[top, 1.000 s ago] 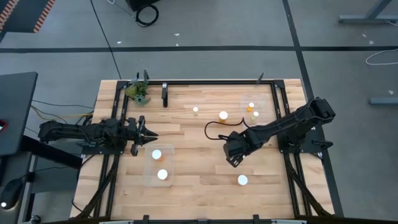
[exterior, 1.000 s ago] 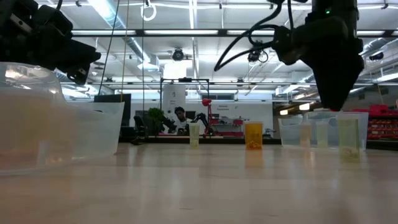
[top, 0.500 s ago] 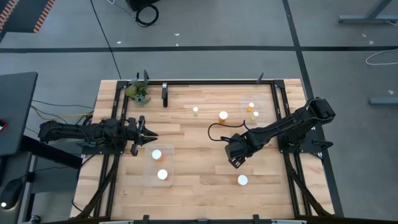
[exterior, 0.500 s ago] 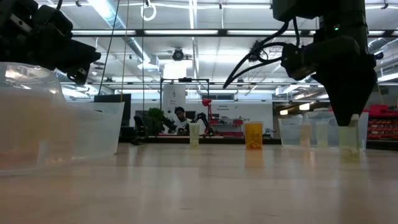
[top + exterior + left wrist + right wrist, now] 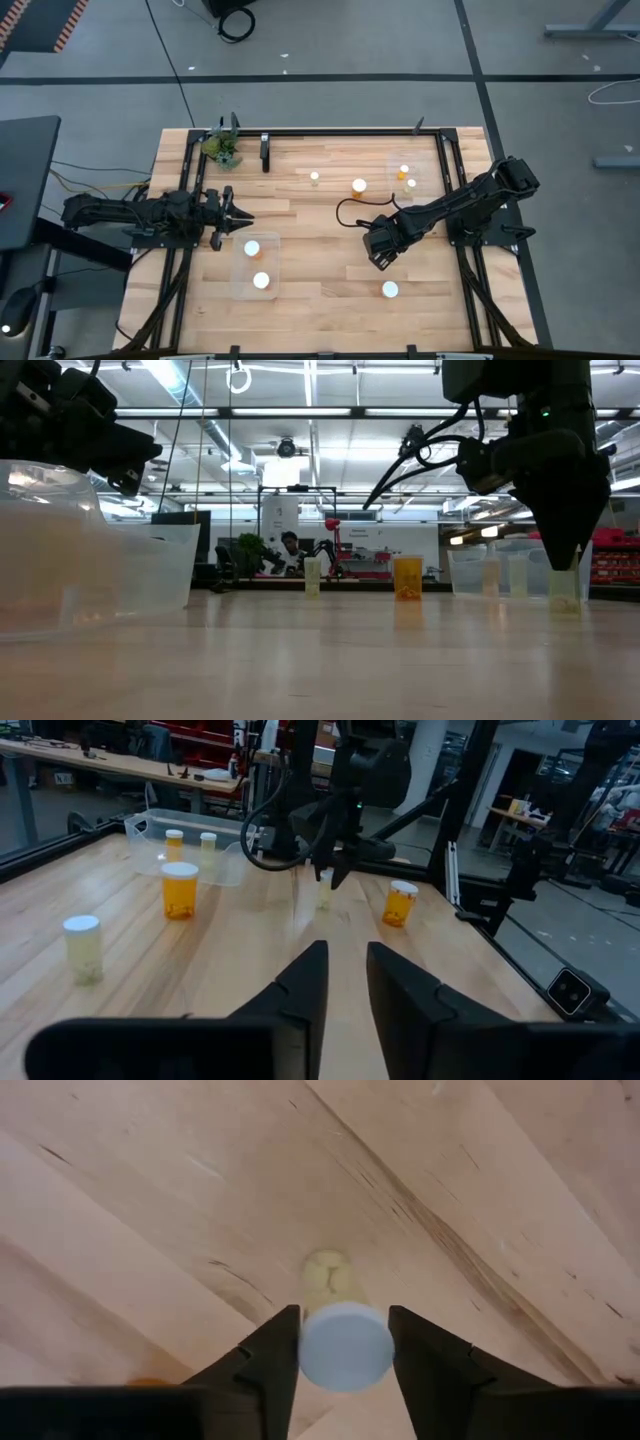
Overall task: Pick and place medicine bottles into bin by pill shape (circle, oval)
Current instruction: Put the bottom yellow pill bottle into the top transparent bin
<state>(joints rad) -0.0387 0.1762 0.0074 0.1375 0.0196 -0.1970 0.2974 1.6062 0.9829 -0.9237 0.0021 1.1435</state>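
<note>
My right gripper (image 5: pixel 379 257) points down at mid-table, shut on a pale medicine bottle with a white cap (image 5: pixel 345 1346), which also shows in the low view (image 5: pixel 563 592). My left gripper (image 5: pixel 246 217) hovers at the left, shut but for a narrow gap, empty. Loose bottles stand on their bases at the far middle (image 5: pixel 314 177), (image 5: pixel 359 186) and near the front (image 5: pixel 390 290). Two bottles stand in the left clear bin (image 5: pixel 252 247) and two in the right clear bin (image 5: pixel 403 172). My right gripper pinches the bottle's round white cap (image 5: pixel 308 1348) between its two fingers, one on each side. The fingers come from above, pointing down. The bottle stands upright with its base on the table (image 5: pixel 563 604).
A small green plant (image 5: pixel 222 148) stands at the far left corner. A black frame (image 5: pixel 340 131) runs along the table's far edge and sides. A cable (image 5: pixel 345 208) loops behind the right gripper. Bare wood lies between the bins.
My right gripper has come down over the pale bottle, drifting slightly toward the table's right and near edges. The bottle has stayed standing on the table.
</note>
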